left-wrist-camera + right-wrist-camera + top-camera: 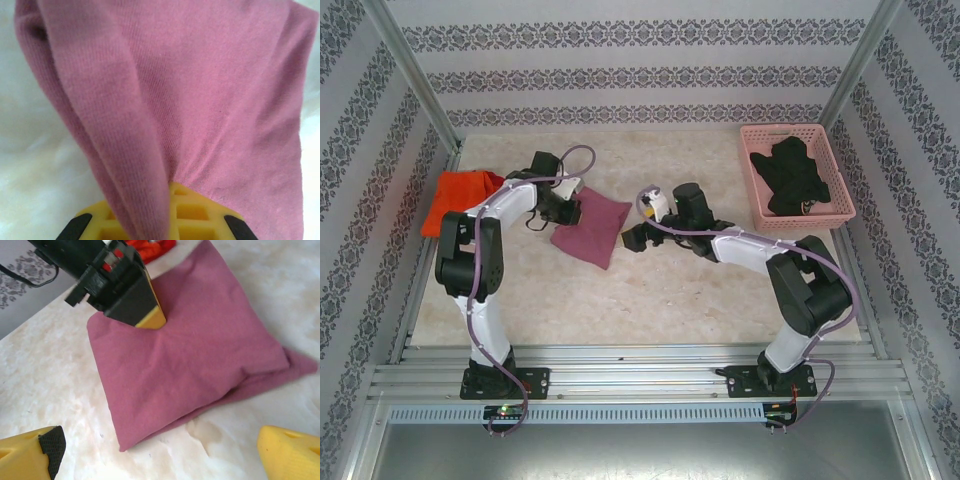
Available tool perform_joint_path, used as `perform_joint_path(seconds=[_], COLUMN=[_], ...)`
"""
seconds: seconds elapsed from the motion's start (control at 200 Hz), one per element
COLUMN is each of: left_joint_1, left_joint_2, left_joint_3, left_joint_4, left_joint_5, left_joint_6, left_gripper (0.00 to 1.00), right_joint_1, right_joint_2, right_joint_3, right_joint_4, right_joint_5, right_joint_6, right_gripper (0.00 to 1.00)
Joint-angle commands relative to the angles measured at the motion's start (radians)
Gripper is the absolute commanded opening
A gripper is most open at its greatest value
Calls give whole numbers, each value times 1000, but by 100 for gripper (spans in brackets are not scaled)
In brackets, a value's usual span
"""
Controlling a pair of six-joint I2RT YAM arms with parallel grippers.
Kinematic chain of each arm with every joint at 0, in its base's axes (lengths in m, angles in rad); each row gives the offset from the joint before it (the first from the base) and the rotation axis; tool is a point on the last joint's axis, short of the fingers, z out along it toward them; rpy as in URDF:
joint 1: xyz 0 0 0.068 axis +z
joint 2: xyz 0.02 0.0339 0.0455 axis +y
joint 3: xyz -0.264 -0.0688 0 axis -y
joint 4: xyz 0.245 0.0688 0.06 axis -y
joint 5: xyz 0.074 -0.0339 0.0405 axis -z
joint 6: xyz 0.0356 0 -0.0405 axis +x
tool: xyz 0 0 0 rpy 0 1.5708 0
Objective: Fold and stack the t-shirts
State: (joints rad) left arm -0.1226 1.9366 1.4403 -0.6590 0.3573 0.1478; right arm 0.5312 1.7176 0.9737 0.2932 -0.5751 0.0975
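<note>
the maroon t-shirt (592, 230) lies on the table (670, 290) as a compact, roughly square folded bundle, a little left of the middle, with the two arms reaching in from either side. its surface is plain cloth on the side that faces up, and along its near right edge the layers of the fold show, with one corner poking out past the rest

the left gripper (150, 320) is clamped onto the far left edge of the maroon t-shirt. in the right wrist view its black and yellow fingers close together on the cloth, and the fabric rises toward them in a soft ridge. in the left wrist view the cloth comes out from between the yellow fingers and spreads away in a broad drape, one fold running up the left side

the right gripper (160, 455) sits just beside the near right side of the bundle with its fingers spread wide and nothing between them. only bare table shows between its yellow fingertips (287, 455), and they stand apart from the cloth

the orange t-shirt (455, 198) lies crumpled at the far left edge of the table, against the side wall, beyond the left arm and apart from the maroon one. at the far right corner stands a pink basket (798, 135) with a dark garment (795, 175) lying inside it
</note>
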Motion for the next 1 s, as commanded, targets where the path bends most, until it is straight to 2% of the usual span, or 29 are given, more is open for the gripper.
perform_joint_path(seconds=[0.0, 0.225, 0.42, 0.739, 0.994], left_joint_1=[54, 194, 303, 417, 482], left_joint_2=[-66, -114, -113, -80, -23], left_joint_3=[45, 79, 158, 345, 467], left_joint_4=[-175, -180, -182, -230, -283], left_joint_5=[-195, -306, -319, -257, -213], left_joint_6=[175, 280, 363, 444, 447], left_gripper=[0, 0, 0, 0, 0], right_joint_1=[25, 71, 83, 85, 85], right_joint_2=[47, 118, 155, 164, 163], right_joint_3=[71, 163, 207, 215, 210], right_joint_4=[18, 20, 20, 8, -3], right_joint_5=[-44, -96, -115, -108, -97], right_joint_6=[-47, -39, -25, -24, -21], right_gripper=[98, 98, 98, 98, 98])
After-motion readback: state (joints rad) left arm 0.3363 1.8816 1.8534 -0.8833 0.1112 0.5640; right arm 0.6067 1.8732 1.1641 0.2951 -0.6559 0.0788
